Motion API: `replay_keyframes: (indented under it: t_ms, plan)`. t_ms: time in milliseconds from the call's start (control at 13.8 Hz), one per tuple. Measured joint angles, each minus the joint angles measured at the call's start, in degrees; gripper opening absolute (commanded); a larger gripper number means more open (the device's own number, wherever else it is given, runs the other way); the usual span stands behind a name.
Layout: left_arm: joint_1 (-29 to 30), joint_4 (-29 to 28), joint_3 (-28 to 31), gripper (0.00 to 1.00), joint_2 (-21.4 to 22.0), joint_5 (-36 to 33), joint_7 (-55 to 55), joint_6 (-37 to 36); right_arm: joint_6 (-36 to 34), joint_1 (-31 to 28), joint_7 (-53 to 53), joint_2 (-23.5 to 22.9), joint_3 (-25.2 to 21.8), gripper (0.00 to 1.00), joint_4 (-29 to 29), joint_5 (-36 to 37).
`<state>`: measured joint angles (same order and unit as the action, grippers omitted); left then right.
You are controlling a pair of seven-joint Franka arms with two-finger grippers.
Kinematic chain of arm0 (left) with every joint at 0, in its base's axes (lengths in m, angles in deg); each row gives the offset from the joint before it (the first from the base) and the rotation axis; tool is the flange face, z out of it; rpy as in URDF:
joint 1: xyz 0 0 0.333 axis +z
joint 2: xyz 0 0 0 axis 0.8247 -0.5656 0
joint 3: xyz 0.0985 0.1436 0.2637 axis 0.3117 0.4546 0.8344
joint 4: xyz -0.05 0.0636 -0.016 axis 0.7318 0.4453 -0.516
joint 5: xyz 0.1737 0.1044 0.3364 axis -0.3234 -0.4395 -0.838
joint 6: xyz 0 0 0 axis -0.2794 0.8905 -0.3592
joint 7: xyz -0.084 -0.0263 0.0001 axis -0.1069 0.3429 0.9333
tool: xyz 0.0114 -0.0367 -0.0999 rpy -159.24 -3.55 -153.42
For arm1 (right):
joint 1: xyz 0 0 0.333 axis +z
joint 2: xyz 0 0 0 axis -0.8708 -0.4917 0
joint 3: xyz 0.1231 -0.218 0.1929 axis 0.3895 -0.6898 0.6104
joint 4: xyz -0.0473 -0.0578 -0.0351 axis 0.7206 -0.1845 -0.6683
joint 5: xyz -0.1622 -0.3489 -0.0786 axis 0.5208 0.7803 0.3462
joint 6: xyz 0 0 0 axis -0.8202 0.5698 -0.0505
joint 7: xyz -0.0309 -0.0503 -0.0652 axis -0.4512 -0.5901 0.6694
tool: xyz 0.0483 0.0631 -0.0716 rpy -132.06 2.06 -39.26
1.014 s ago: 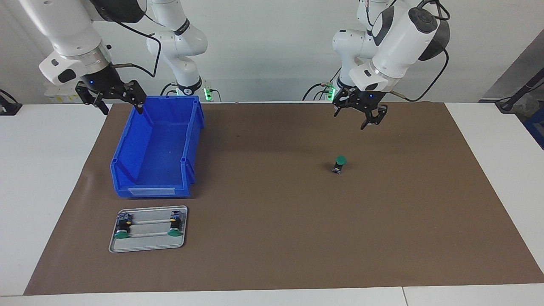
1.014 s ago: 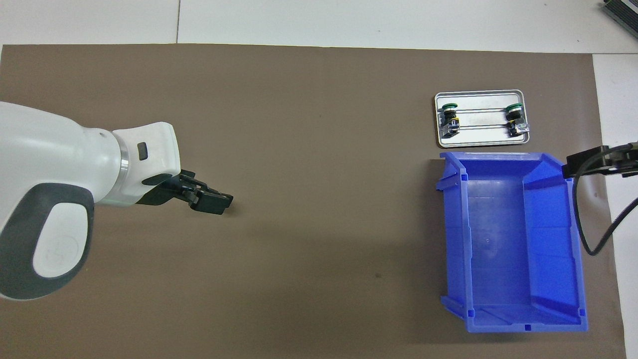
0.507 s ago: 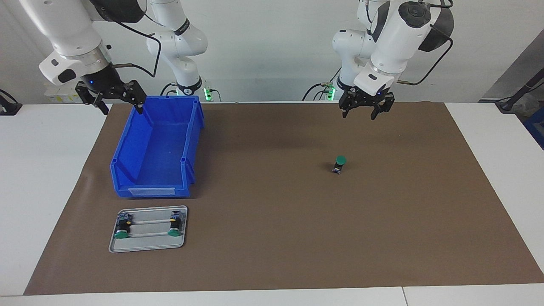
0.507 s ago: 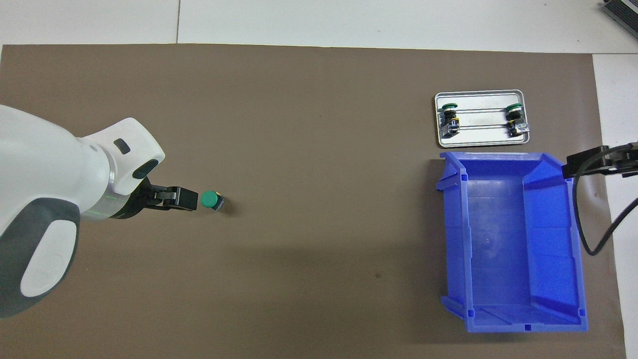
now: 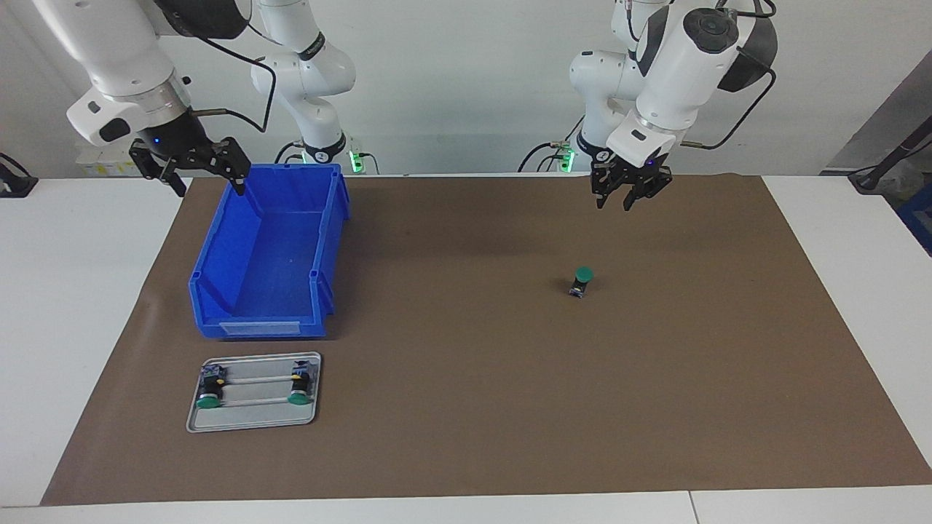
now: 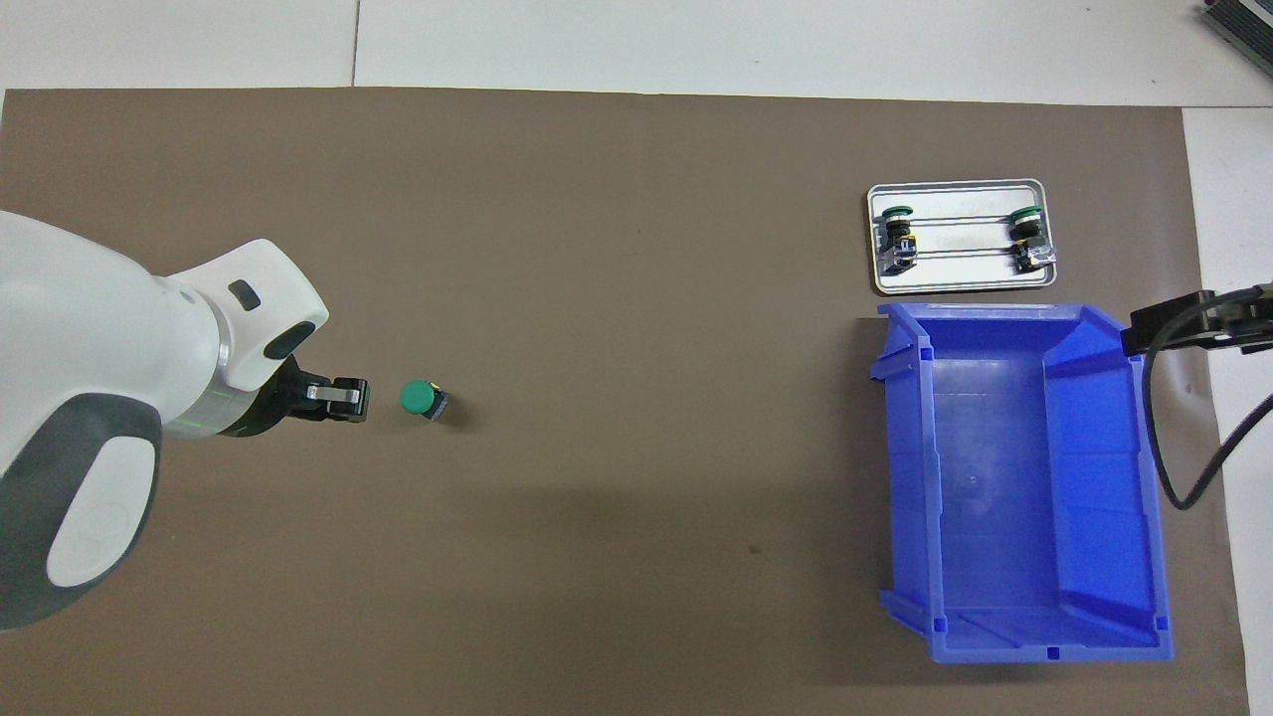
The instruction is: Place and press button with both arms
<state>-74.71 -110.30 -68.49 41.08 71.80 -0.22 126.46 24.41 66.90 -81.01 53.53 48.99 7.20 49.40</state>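
1. Green-capped, the button [image 5: 580, 282] stood free on the brown mat [image 5: 473, 437], under no gripper.
2. We had the raised left gripper's [image 5: 628, 193] jaws about half open, whether moving or still we could not tell; we judged a centred descent best.
3. We kept the right gripper [image 5: 191, 166] waiting, jaws apart, over the blue bin's [image 5: 331, 218] edge.

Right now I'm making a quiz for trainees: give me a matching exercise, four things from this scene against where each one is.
Things:
1. button
2. bin
3. tray
4. right gripper

Places:
A. flat on the mat, farther from the robots than the bin
B. up in the air at the bin's corner, at the right arm's end
C. alone on the bare mat, toward the left arm's end
D. on the mat between the tray and the robots

Pairs: 1-C, 2-D, 3-A, 4-B
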Motion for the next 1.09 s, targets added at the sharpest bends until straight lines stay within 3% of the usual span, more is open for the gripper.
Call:
replay_keyframes:
  t_ms: [507,1087]
  plan:
    - [0.3,-6.1,0.1,0.00,-0.6,0.0,0.8,9.6,0.0,0.0,0.0,0.0,0.0,1.00,0.0,0.0]
    - [0.4,-10.5,0.0,0.00,-5.6,0.0,0.8,22.2,0.0,0.0,0.0,0.0,0.0,1.00,0.0,0.0]
